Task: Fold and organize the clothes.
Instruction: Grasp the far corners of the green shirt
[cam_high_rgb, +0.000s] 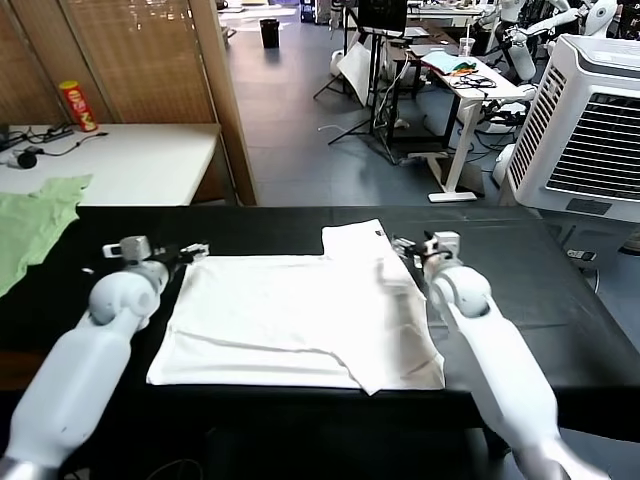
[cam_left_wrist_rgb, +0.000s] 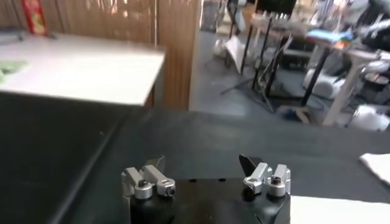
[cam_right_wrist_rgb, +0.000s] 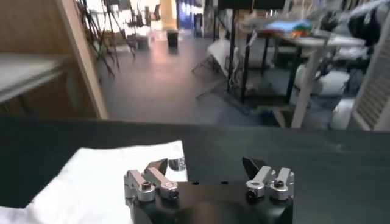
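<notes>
White T-shirt (cam_high_rgb: 290, 320) lies flat (one sleeve folded inward).

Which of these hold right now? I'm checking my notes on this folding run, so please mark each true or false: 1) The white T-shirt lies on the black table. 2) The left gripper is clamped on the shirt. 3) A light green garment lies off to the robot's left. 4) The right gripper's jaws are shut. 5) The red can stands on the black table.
1) True: the white T-shirt is spread on the black table, partly folded.
2) False: the left gripper sits at the shirt's far left corner with jaws open, holding nothing.
3) True: the light green garment lies at the table's left end.
4) False: the right gripper has its jaws open.
5) False: the red can stands on the white table behind.
</notes>
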